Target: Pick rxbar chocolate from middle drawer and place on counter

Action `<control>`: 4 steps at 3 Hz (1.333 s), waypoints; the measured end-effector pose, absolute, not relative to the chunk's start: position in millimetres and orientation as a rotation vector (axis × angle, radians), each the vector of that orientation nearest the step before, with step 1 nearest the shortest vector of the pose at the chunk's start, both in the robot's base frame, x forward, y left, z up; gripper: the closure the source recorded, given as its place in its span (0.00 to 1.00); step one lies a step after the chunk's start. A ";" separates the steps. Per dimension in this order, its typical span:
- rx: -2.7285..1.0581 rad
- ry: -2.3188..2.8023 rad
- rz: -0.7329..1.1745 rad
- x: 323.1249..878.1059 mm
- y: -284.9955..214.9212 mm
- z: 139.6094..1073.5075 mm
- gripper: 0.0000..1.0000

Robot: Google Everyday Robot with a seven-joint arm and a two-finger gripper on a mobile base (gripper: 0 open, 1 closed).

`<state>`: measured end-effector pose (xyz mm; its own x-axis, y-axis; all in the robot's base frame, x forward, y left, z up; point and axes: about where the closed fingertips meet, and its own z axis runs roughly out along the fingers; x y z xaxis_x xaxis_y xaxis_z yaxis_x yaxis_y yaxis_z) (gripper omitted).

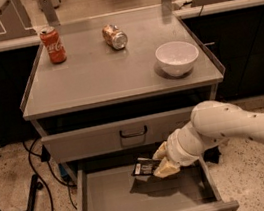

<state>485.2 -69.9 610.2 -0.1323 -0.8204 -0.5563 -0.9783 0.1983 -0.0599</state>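
Note:
The rxbar chocolate (143,168) is a small black bar with white print, held between the fingers of my gripper (157,164). It hangs above the floor of the open middle drawer (113,202), casting a shadow below it. My white arm reaches in from the right, and the gripper is shut on the bar's right end. The counter (101,72) is the grey cabinet top above the drawers.
On the counter stand an upright red can (53,45), a tan can lying on its side (114,36) and a white bowl (177,57). A closed drawer front with a black handle (133,133) sits just above the gripper. Cables lie on the floor at left.

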 end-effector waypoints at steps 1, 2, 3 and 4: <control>-1.747 1.861 0.469 485.0 -65.4 693.4 1.00; -1.799 1.844 0.514 474.1 -65.4 704.5 1.00; -1.799 1.844 0.514 474.0 -65.4 704.6 1.00; -1.795 1.845 0.504 472.7 -62.5 720.8 1.00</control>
